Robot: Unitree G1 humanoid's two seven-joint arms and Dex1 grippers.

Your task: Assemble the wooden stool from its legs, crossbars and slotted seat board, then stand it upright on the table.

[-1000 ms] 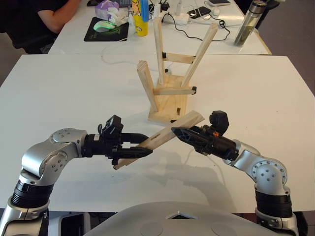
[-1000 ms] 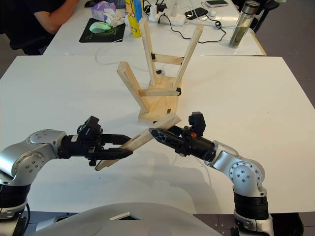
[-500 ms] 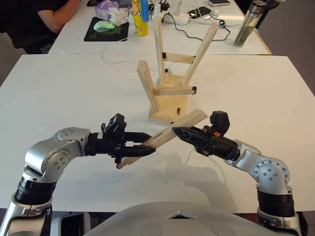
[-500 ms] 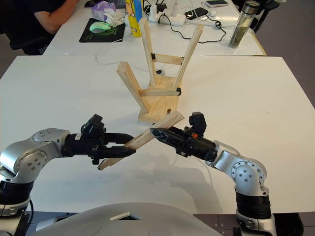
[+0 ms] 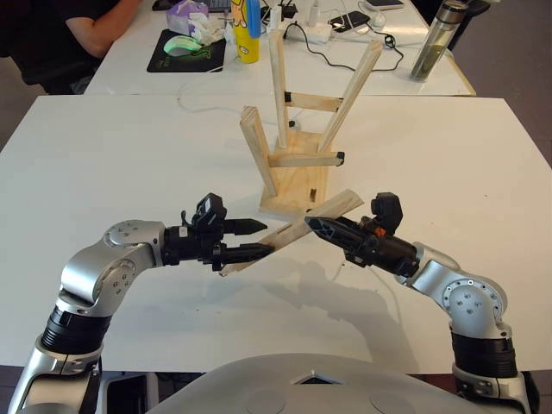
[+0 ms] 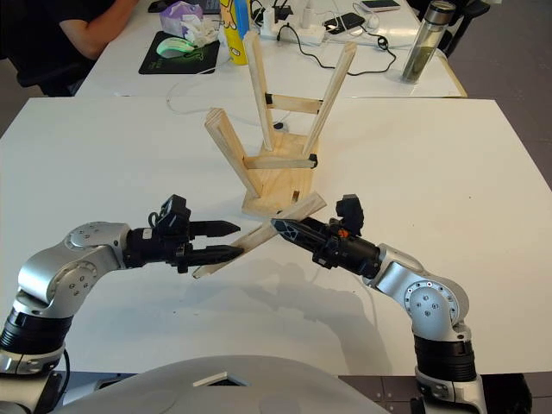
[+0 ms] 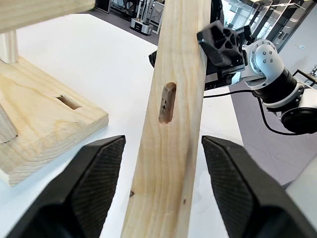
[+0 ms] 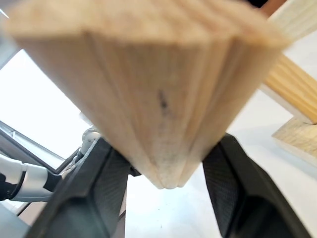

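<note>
- Grip check: who has the loose leg point(image 5: 289, 233)?
- The right gripper point(image 5: 312, 226) is clamped on its higher end, holding it aloft near the upturned seat board point(image 5: 297, 185). The left gripper point(image 5: 267, 236) is spread wide, its fingers point(image 7: 96, 188) flanking the leg without touching it.
- Advice?
- Close the left gripper for steadiness, then line the leg's end up with the empty slot point(image 7: 68, 102) before pushing.

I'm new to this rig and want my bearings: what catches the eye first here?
A loose wooden leg is held slantwise over the near middle of the table, the right gripper clamped on its upper end and the left gripper open around its lower part. Behind it the half-built stool sits upside down on its seat board, three legs pointing up.
</note>
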